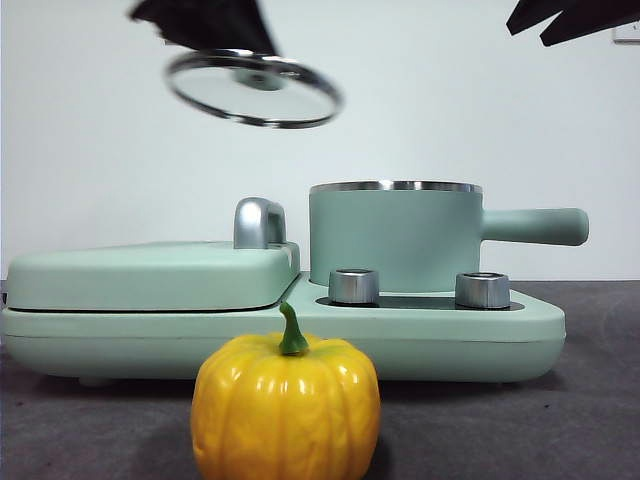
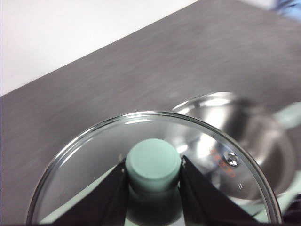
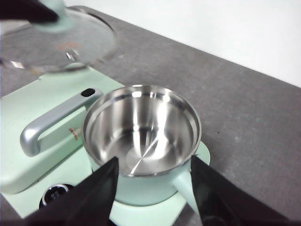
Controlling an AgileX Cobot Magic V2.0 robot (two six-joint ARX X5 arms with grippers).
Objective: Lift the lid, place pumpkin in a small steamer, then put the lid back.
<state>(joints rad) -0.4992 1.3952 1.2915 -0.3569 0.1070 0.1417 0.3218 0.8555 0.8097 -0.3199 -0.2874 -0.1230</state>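
Pumpkin (image 1: pixel 286 410) at table edge, lid (image 1: pixel 254 88) aloft in left gripper (image 2: pixel 153 175).

Front view: pumpkin (image 1: pixel 286 410) cut off by bottom edge, base not visible. Lid (image 1: pixel 254 88) knob visible below dark left gripper (image 1: pixel 210 25), itself cropped at top edge. Right gripper (image 1: pixel 575 18) only black tips, upper right corner.

Left wrist: lid lower rim runs off bottom edge; table (image 2: pixel 141 70) blurred.

Right wrist: small steamer (image 3: pixel 141 136) handle partly hidden behind one finger, lower right.
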